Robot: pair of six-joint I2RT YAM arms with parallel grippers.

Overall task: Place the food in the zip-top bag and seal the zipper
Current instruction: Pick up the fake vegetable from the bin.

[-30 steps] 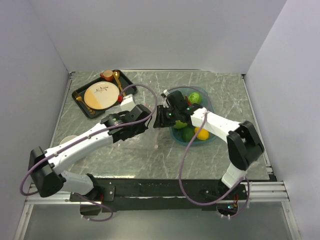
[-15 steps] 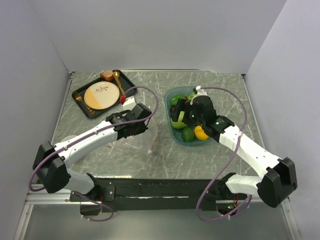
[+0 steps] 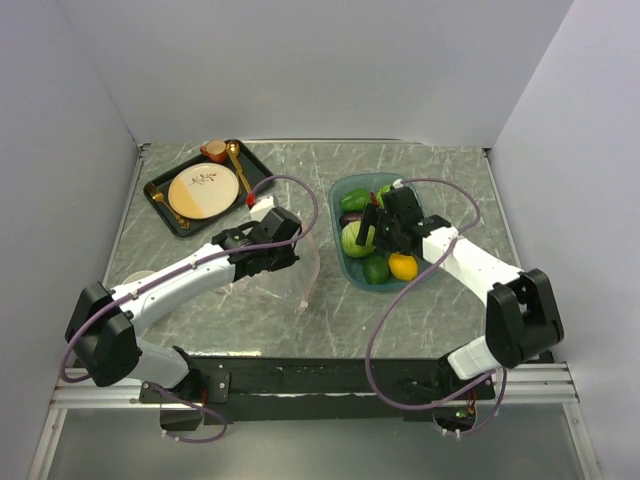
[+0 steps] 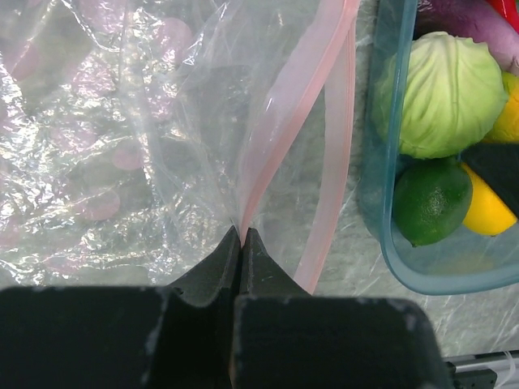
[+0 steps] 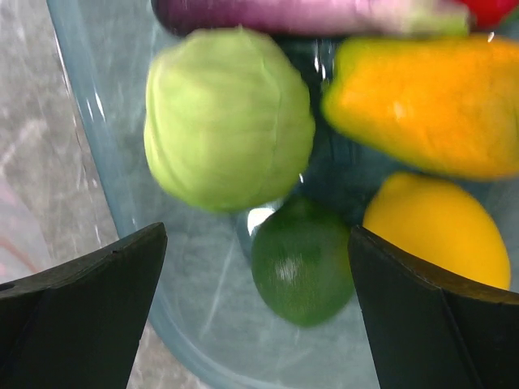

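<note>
The clear zip-top bag (image 4: pixel 122 121) lies crinkled on the marble table, its mouth facing the tub. My left gripper (image 4: pixel 241 232) is shut on the pink zipper (image 4: pixel 292 105), pinching one lip up so the mouth gapes; from above, the left gripper (image 3: pixel 293 258) is left of the tub. My right gripper (image 5: pixel 258 235) hangs open over the teal tub (image 5: pixel 105 178), empty, with a dark green lime (image 5: pixel 300 263) below its jaws. Also in the tub are a pale green cabbage (image 5: pixel 227 117), a yellow lemon (image 5: pixel 438 235), an orange-yellow bell pepper (image 5: pixel 430 105) and a purple eggplant (image 5: pixel 284 14).
A black tray (image 3: pixel 160 200) with a round plate (image 3: pixel 203 190), a cup and gold spoons sits at the back left. The tub (image 3: pixel 334 200) stands right of centre, close beside the bag's mouth. White walls close in the table on three sides.
My right arm has swung from the bag's mouth back over the tub, and its jaws have opened wide. The left gripper has kept its pinch on the zipper.
</note>
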